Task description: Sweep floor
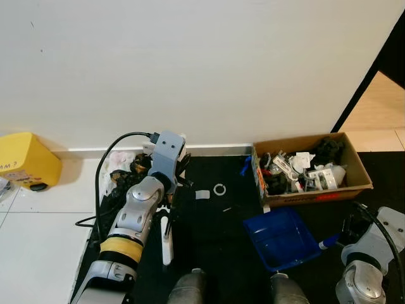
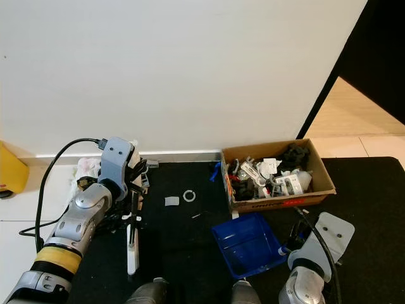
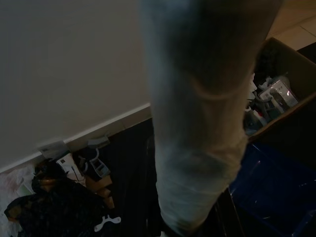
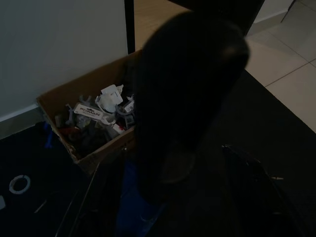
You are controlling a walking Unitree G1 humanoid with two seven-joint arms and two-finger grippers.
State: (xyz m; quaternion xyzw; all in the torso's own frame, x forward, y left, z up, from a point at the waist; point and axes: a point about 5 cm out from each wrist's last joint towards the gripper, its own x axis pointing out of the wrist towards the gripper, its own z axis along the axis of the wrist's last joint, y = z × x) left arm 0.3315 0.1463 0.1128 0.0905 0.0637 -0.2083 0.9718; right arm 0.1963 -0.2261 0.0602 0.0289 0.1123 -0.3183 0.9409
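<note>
Beside the cardboard box [image 1: 311, 170], on its near side, lay a blue dustpan [image 1: 280, 239] on the black mat [image 1: 212, 240]. The box was full of odd bits and stood by the white wall. The dustpan looked empty.

To the left of the box, out on the mat, sat a small white ring [image 1: 219, 189] and a small grey scrap [image 1: 202, 194]. A thin little stick [image 2: 197, 215] lay a bit nearer than those two. None of them had been swept up.

Farther left of the box, well apart from it, the left hand [image 2: 133, 215] was high up, with a white brush [image 1: 167, 240] below it. It seemed to be holding the brush, but I could not tell if the fingers were apart or together. Past that arm was a heap of junk [image 1: 126, 174] by the wall.

The right hand [image 1: 345, 233] was high up, just right of the dustpan, near its blue handle [image 1: 328, 242]. I could not tell how its fingers stood.

I think the sweeping had hardly begun. The bits on the mat were left to be brushed across to the dustpan.

Far left of the box sat a yellow thing [image 1: 26, 159] on the white floor tiles.
</note>
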